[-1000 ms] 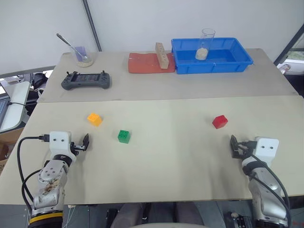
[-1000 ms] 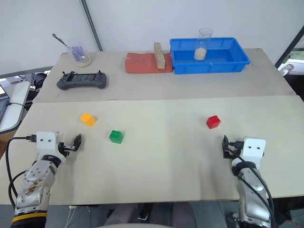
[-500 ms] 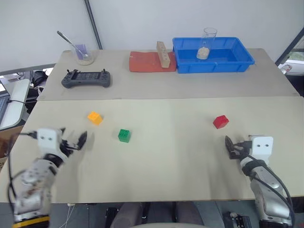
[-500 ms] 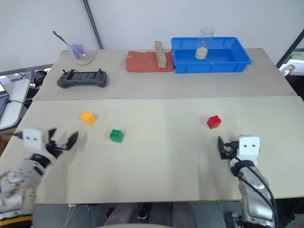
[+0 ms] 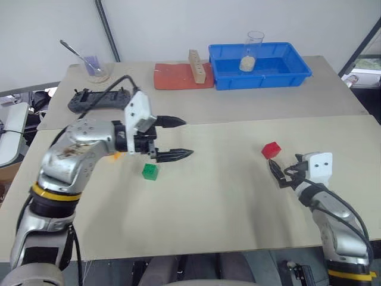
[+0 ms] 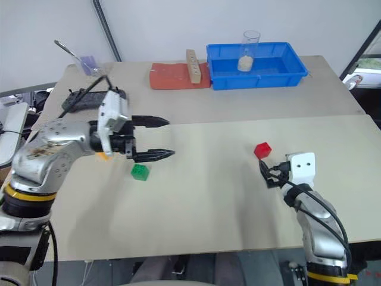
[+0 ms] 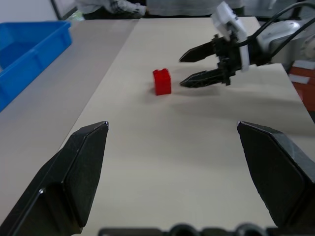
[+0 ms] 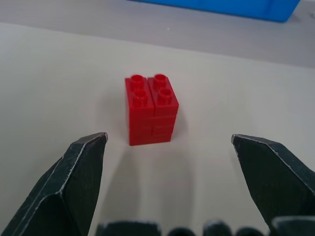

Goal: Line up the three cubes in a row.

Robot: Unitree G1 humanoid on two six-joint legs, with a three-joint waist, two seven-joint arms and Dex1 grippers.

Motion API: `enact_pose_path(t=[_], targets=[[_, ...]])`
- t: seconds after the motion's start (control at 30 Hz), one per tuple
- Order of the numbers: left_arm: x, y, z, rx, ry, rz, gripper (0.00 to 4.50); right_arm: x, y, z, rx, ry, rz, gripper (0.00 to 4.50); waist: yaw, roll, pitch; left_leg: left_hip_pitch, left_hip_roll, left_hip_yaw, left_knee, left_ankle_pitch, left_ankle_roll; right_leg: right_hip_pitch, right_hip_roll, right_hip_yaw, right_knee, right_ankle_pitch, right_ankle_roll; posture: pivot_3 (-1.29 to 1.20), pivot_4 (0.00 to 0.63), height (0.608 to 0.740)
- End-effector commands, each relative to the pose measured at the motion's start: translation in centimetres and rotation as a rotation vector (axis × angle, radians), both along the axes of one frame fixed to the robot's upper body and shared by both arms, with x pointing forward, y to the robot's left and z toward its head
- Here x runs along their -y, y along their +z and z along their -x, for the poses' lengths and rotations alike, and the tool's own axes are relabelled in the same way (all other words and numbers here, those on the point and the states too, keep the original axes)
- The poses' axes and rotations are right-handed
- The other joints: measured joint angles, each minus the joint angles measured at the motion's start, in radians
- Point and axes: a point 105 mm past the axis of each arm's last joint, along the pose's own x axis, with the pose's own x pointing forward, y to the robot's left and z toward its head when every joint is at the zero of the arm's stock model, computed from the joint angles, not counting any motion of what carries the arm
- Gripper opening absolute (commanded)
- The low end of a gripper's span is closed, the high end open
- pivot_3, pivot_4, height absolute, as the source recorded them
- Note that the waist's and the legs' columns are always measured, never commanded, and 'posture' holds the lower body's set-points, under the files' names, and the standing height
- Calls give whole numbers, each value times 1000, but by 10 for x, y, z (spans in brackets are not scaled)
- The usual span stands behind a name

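Note:
The red cube (image 5: 271,149) stands at the right of the near table, just ahead of my right gripper (image 5: 277,173). That gripper is open, and the red cube (image 8: 150,109) sits a little beyond its fingertips, centred between them. My left gripper (image 5: 188,137) is open too; it hovers above the table and points right, across toward the red cube (image 7: 162,81). The green cube (image 5: 150,172) lies below and slightly behind its fingers. Of the orange-yellow cube (image 6: 104,157) a sliver peeks out from under the left forearm.
On the far table are a blue bin (image 5: 259,62) holding a clear cup (image 5: 253,50), a red mat (image 5: 175,79) with a tan wooden block (image 5: 196,65), a grey controller (image 5: 89,98) and a cup with a spoon (image 5: 92,65).
My left arm has swung up and to the right, from the table's left edge to above the green cube, and now points right. The right gripper has edged toward the red cube. Both stay open.

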Motion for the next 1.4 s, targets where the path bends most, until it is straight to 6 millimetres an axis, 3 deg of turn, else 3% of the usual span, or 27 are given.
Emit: enact_pose_path(t=[0.03,0.4,0.5,0.7,0.73,0.9,1.03,1.23,1.4], targets=[[5,12,3,63,-41,8,4443,-3,10,-11,53,18,7,4500,-4,0,0,0,0,0,0,0,0,-1,0,0,0,0,0,0,150,740],[-1,4,8,46,-37,-1,4443,-5,10,-35,76,73,-9,4500,1,0,0,-1,2,1,0,4,2,-4,2,2,3,1,-3,0,150,740],[-1,4,9,45,-32,-1,4500,-5,12,-36,84,87,-25,3671,2,0,0,-1,2,1,0,4,2,-4,2,2,3,2,-3,0,150,740],[2,3,10,45,-26,12,4500,-9,12,-35,95,106,-38,1597,0,0,0,-1,2,1,0,4,2,-4,2,2,4,2,-3,0,150,740],[2,3,10,44,-26,14,4500,-9,13,-35,98,111,-37,1392,0,0,0,-1,2,1,0,4,2,-4,2,2,4,2,-3,0,150,740],[1,0,9,38,-26,12,4500,-16,16,-30,98,178,-6,1394,0,0,0,-1,2,1,0,4,2,-5,3,3,5,2,-3,0,150,740],[-8,-9,15,39,-49,-23,4500,-49,28,-14,39,537,39,1394,-2,0,0,-2,2,2,1,4,2,-6,2,3,5,2,-3,0,150,740],[-23,-23,22,54,-73,-61,4500,-81,32,8,-99,1015,115,1394,-5,0,0,-2,4,2,1,4,3,-6,3,2,5,2,-3,0,150,740],[-30,-37,32,68,-69,-79,4500,-90,21,9,-165,1257,214,1394,-2,0,0,-1,4,3,1,4,2,-6,3,2,4,2,-4,0,150,740]])
